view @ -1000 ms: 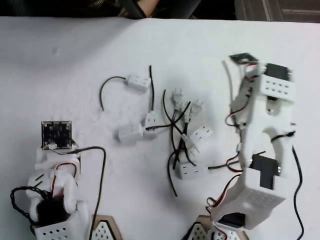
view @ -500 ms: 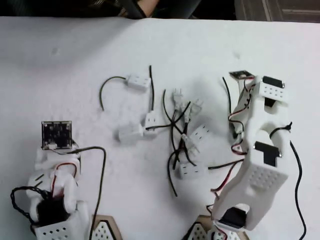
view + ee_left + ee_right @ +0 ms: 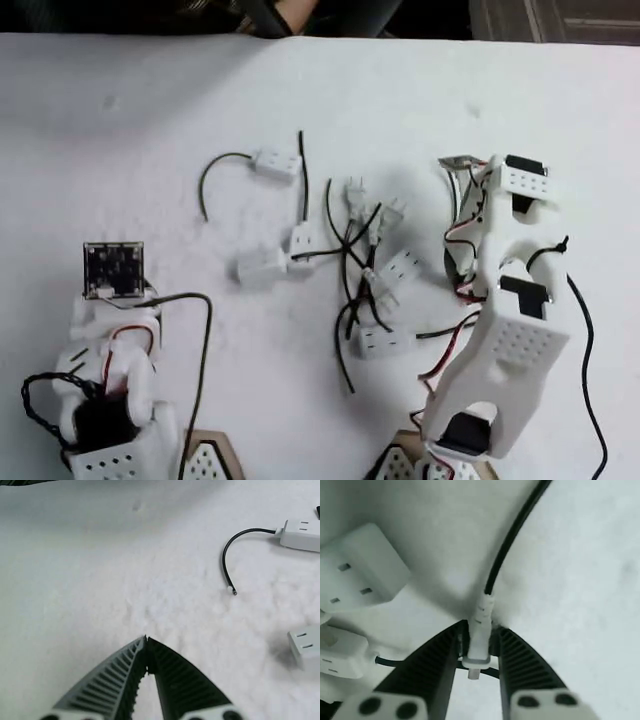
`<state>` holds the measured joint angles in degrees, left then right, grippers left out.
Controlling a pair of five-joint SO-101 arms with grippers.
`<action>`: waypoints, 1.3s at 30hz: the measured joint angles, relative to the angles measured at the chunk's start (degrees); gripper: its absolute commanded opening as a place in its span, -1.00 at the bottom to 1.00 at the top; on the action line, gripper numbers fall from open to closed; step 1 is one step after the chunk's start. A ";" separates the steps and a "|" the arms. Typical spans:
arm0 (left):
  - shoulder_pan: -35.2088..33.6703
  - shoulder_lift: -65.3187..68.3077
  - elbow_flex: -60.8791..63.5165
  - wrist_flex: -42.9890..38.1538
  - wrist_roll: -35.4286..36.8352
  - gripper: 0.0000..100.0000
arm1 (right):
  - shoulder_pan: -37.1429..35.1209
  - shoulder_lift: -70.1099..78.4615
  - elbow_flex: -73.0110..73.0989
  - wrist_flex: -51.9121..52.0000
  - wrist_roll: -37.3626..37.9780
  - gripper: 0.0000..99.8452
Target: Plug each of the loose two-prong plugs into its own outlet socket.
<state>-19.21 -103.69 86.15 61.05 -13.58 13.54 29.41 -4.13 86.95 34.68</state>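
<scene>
Right tool (image 3: 479, 627): ribbed jaws clamped on white two-prong plug (image 3: 481, 617), its black cord (image 3: 512, 535) trailing across white tabletop (image 3: 590, 555); white outlet socket block (image 3: 362, 565) near, apart from plug. Left tool (image 3: 146, 645): tips pressed together, holding nothing, low over tabletop

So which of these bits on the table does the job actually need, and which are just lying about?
Part of the job:
- white plastic outlet socket blocks
- loose white two-prong plugs on black cords
- one white plug, pinched in the right claw

Just lying about:
- white table covering
- left claw, shut on nothing and resting apart from the plugs
</scene>
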 measured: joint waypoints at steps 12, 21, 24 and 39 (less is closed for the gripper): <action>0.00 0.00 0.00 0.00 0.00 -0.95 | -0.09 -6.86 0.70 8.97 2.02 -0.97; 3.34 0.00 0.00 -0.26 0.00 -0.95 | -5.54 -36.92 17.58 10.37 3.60 -0.97; 5.63 0.00 0.00 -1.93 0.00 -0.95 | -9.49 -50.20 24.79 10.55 3.60 -0.97; 12.57 -0.35 -5.54 -3.69 -0.44 -0.95 | -24.44 -95.30 46.15 3.16 -13.80 -0.97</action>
<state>-6.64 -104.04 80.62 57.36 -14.02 -10.90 -65.89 42.02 90.11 20.88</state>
